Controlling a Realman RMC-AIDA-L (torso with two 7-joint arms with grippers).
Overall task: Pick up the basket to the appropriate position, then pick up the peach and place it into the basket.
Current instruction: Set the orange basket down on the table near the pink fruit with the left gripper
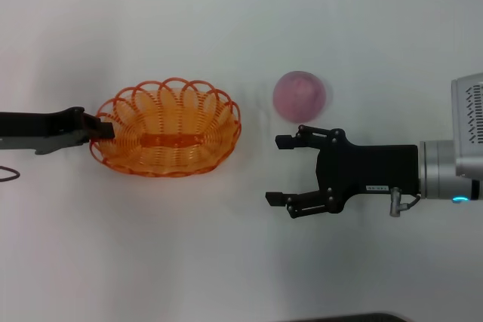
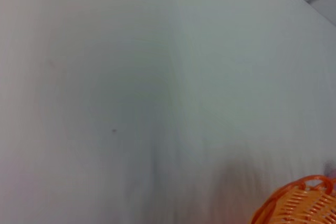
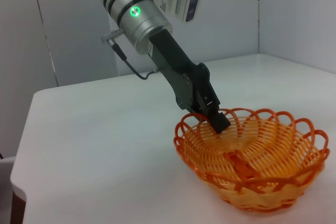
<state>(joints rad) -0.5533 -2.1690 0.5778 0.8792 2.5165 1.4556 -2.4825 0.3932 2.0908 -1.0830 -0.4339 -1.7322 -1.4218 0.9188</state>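
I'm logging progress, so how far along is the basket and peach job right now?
Early. In hand: the left gripper is shut on the basket rim, with the basket on the table. Whether it has reached its final spot isn't clear. Left: the peach sits untouched beside the basket, the right gripper open near it, holding nothing. It still needs picking up and placing in the basket.
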